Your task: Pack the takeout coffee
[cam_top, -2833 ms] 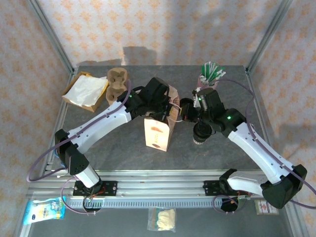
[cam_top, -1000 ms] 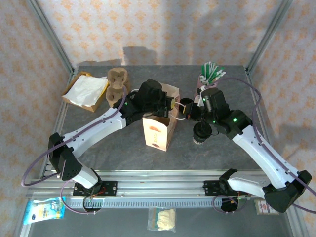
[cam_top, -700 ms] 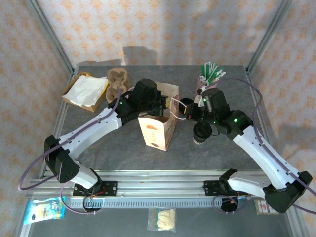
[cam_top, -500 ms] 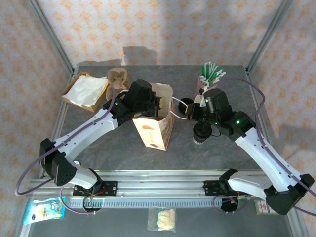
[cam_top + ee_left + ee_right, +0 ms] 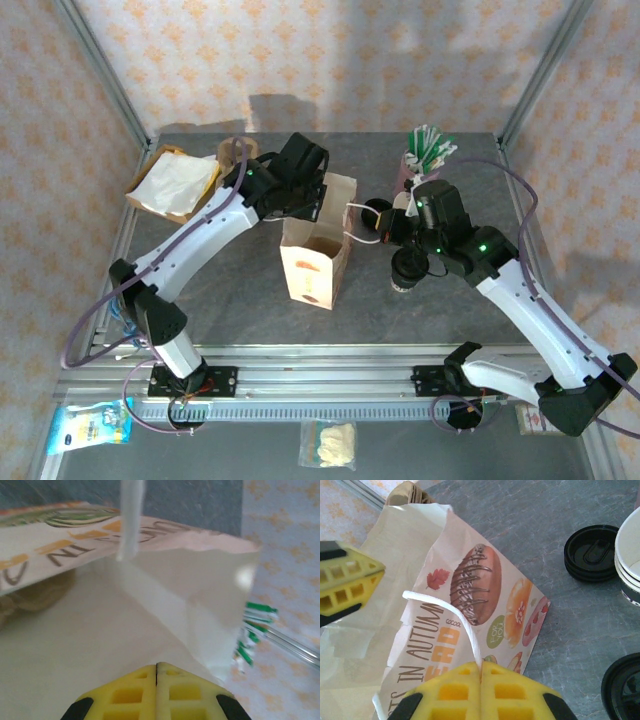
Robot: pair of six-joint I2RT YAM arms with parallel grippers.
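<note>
Swung left claw point(image 5: 156, 666) back, shut and empty over bag point(image 5: 315, 265) opening | stood bag upright | kept right claw point(image 5: 481, 664) clamped on handle point(image 5: 461, 621)

item: takeout coffee point(image 5: 405, 272)
look: sm. paper cup, white w/ dark lower band, round blk lid on
pose: upright, standing on table point(image 5: 250, 300)
spot: right of paper bag point(image 5: 312, 262), near but apart, approx. level w/ bag's mid
</note>
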